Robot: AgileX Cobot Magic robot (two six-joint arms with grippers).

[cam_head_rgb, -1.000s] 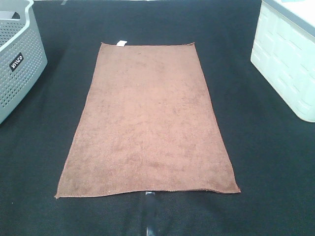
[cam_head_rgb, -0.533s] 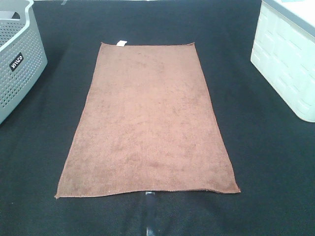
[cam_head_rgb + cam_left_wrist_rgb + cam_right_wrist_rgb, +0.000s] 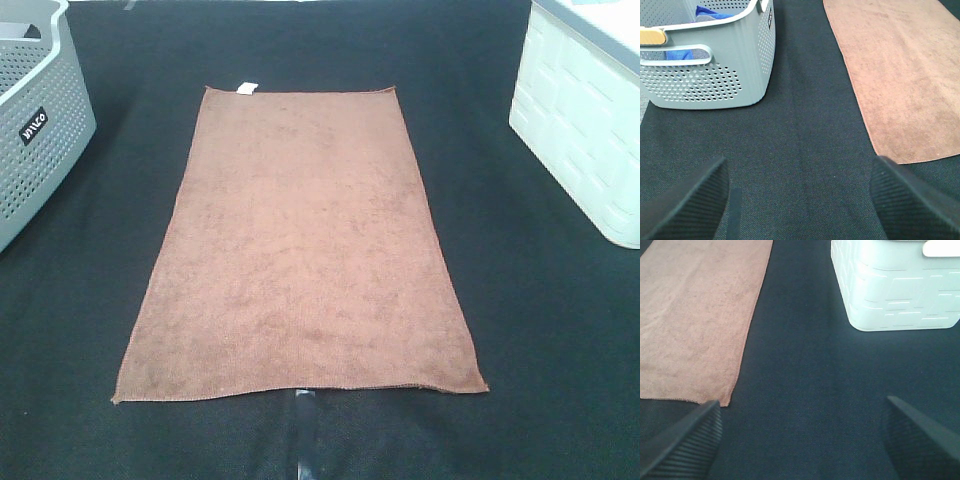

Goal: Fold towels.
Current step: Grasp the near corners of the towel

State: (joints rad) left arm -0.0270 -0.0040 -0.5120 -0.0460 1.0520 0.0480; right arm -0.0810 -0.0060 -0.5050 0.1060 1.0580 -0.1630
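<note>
Towel (image 3: 300,250) unmoved; only left wrist shows blue cloth (image 3: 707,10) in basket (image 3: 715,85).

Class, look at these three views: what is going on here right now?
Nothing is being handled yet. The reddish-brown towel lies flat and unfolded on the black table. The left gripper and right gripper are both open and empty, over bare table beside the towel's near corners. A grey basket stands to the left, a white bin to the right.
</note>
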